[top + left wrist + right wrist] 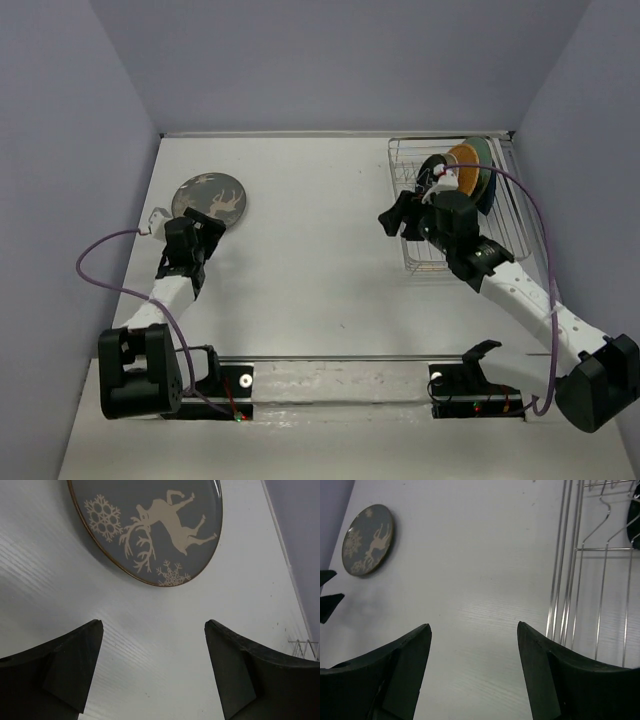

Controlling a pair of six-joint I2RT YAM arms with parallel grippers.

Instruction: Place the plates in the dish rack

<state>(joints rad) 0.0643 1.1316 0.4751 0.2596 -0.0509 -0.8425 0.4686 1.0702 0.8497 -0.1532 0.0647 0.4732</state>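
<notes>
Looking down from above, the left gripper sits just short of the grey-brown plate, which lies flat on the table straight ahead of its tips, near but apart from them. The right gripper hangs beside the left edge of the dish rack. To its right, at the rack's far end, the orange plate stands on edge, with the pale teal plate, the black plate and the dark blue plate around it.

From the left wrist, the left gripper has its jaws spread wide with only bare table between them. The grey-brown plate – white deer and snowflakes on it – lies just beyond the tips, centred on the gap.

From the right wrist, the right gripper is also released, its jaws parted and holding nothing. The dish rack runs along its right side, just beside the right jaw, with a sliver of the black plate at the far right. The grey-brown plate lies well apart – far ahead to the left.
</notes>
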